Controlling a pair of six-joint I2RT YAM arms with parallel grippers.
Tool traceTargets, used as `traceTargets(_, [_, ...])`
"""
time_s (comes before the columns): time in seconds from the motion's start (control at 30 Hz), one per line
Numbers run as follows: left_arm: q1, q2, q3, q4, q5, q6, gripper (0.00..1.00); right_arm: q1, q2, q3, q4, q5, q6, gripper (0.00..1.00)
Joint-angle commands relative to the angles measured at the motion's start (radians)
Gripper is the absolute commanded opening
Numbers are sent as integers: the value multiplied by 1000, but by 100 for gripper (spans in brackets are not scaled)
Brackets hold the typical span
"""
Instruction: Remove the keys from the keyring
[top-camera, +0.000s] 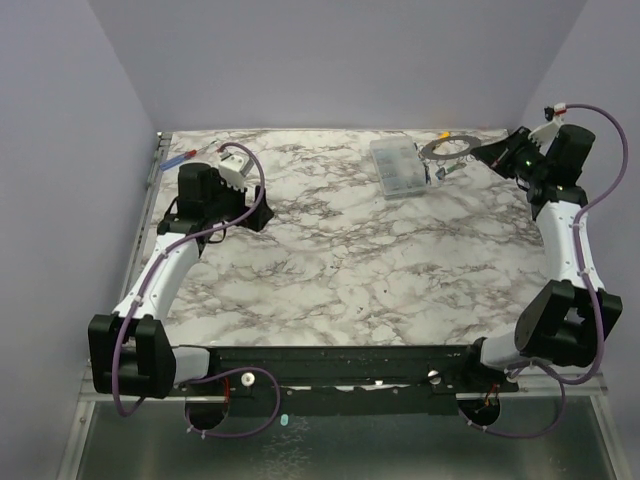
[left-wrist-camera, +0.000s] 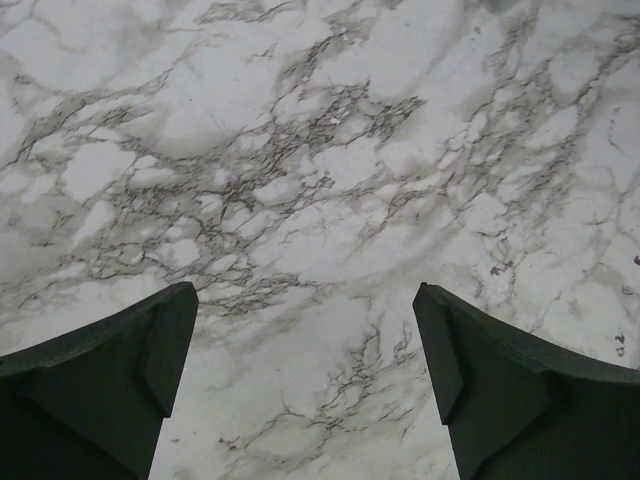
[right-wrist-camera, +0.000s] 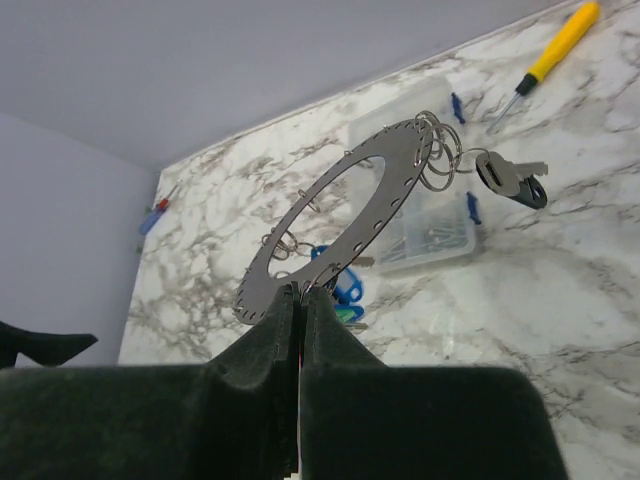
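A grey-veined white marble table (top-camera: 350, 250) fills the scene, closed in by plain lavender walls (top-camera: 60, 150) on three sides. At the upper left of the overhead view, a red and blue screwdriver (top-camera: 185, 154) lies at the table's far corner. Just right of it is the left gripper (top-camera: 252, 212), near the table's left side and well apart from the task's things. In the left wrist view this gripper (left-wrist-camera: 305, 300) has its jaws spread wide, with nothing but bare marble between the two dark fingers (left-wrist-camera: 150, 350). Further right, near the far edge of the table, a clear plastic box (top-camera: 397, 165) holds small parts, and the keyring (top-camera: 436, 150) sits just right of it, in the upper right of the overhead view. The right wrist view shows the keyring (right-wrist-camera: 360, 230) as a wide flat grey ring with small holes along its rim, held tilted with its far edge raised. The right gripper (right-wrist-camera: 300, 300) has its jaws pressed together on the near rim of the ring, pinching it. The keys (right-wrist-camera: 345, 290) with blue heads hang below the ring's lower part, and one dark-headed key (right-wrist-camera: 510, 178) dangles from thin wire rings (right-wrist-camera: 440, 150) at its upper right rim. A yellow-handled screwdriver (right-wrist-camera: 555, 45) lies on the marble at the upper right of that view
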Motion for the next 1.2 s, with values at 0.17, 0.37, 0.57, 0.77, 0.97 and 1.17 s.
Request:
traceTargets(0.17, [-135,25,188,17,167,60,99,43,-168,-219,224,-113,307,1])
traceTargets(0.37, [-323,107,313,24,66,119,99,126,-222,-293,257,-100,350,1])
traceTargets(0.57, [-476,206,452,17,-19,212,96,207,-241,-345,287,-85,341,1])
traceTargets(0.77, [-634,305,537,-13,-168,374,87,279,-235,-379,312,-84,319,1])
traceTargets(0.97, [-726,368,592,-24,-287,439,81,324,-232,-397,328,-84,331,1])
traceTargets(1.17, [-785,422,614,-26,-433,530,72,343,-242,-412,335,-91,333,1])
